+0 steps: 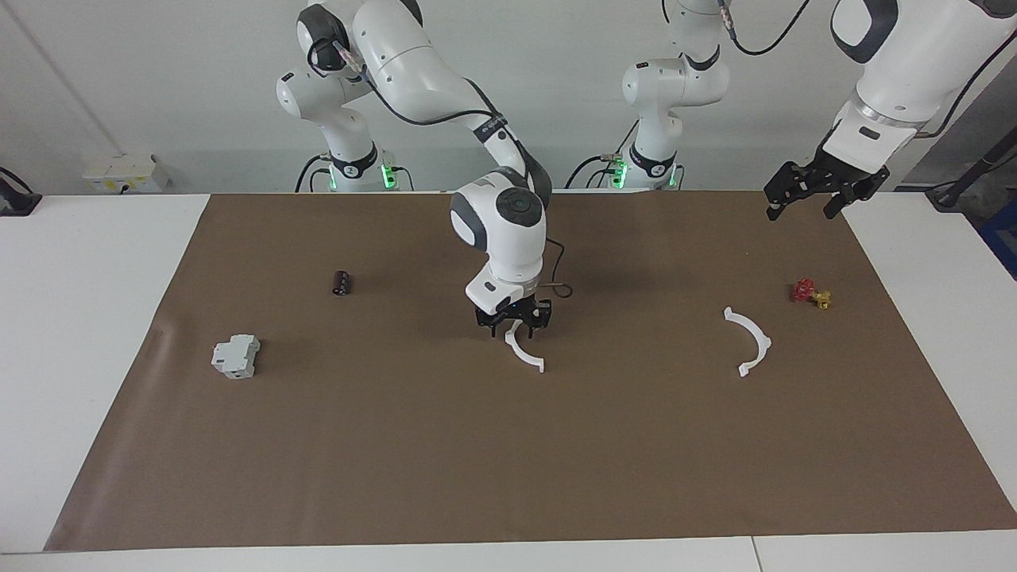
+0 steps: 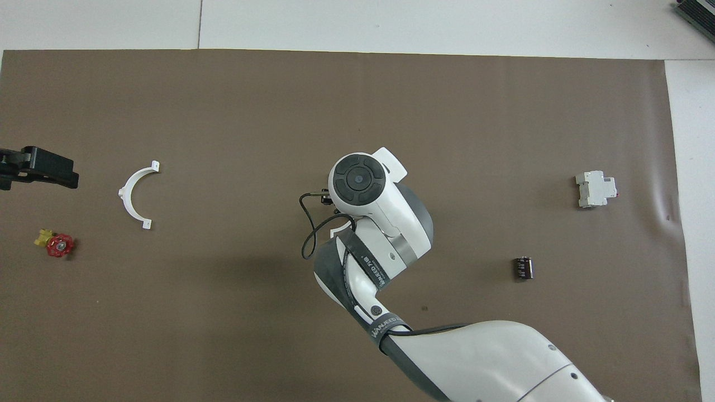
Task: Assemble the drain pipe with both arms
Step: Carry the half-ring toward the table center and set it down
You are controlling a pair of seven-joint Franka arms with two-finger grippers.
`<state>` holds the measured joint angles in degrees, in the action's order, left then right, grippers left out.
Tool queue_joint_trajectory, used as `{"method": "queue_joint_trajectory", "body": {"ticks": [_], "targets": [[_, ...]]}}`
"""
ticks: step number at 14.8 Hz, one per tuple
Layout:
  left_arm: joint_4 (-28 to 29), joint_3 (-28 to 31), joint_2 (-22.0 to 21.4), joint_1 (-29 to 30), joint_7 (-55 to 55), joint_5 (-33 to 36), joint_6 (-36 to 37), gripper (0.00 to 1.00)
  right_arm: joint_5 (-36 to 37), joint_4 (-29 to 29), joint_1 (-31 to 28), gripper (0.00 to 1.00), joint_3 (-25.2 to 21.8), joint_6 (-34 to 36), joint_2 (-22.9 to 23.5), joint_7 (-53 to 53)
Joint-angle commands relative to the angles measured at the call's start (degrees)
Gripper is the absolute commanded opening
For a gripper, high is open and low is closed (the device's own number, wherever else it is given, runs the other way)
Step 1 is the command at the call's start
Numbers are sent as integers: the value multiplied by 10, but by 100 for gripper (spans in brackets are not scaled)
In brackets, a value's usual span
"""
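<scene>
Two Franka arms at a table covered by a brown mat [image 1: 397, 445]. The right gripper [image 1: 514, 319] is down at the mid-table arc [image 1: 524, 352], its fingers opening at the end of that arc nearer the robots; the rest of the arc curves away from the robots and lies on or just above the mat, which of the two cannot be told. In the overhead view the right arm's wrist covers most of this arc, and only a small white edge shows beside the wrist [image 2: 339, 229].

The second arc [image 1: 749, 341] lies flat on the mat toward the left arm's end of the table, well apart from the first, its open side facing the middle of the table. A small red-and-yellow valve [image 1: 810, 293] sits near it, nearer the robots and closer to the mat's edge.

The left gripper [image 1: 802, 208] hangs in the air over the mat's side edge at the left arm's end, fingers spread and empty; this arm waits.

Toward the right arm's end lie a grey-white box [image 1: 236, 356] and, nearer the robots, a small dark cylinder [image 1: 342, 283].
</scene>
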<state>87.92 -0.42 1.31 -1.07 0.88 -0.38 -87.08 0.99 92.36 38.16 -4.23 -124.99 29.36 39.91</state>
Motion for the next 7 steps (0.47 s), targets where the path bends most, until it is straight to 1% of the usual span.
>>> {"method": "queue_joint_trajectory", "body": {"ticks": [1,3,6,7], "targets": [[65,-2,-36,6,1,-1,-48,100,5,12,-27,100,-1,64,-88,-14],[112,9,-55,6,0,-1,-93,100,6,12,-75,100,-1,104,-134,-49],[192,12,-83,32,-1,-1,-174,100,5,12,-156,100,-2,153,-185,-137],[217,12,-87,34,-3,-1,-197,100,2,12,-182,100,-2,173,-198,-168]]}}
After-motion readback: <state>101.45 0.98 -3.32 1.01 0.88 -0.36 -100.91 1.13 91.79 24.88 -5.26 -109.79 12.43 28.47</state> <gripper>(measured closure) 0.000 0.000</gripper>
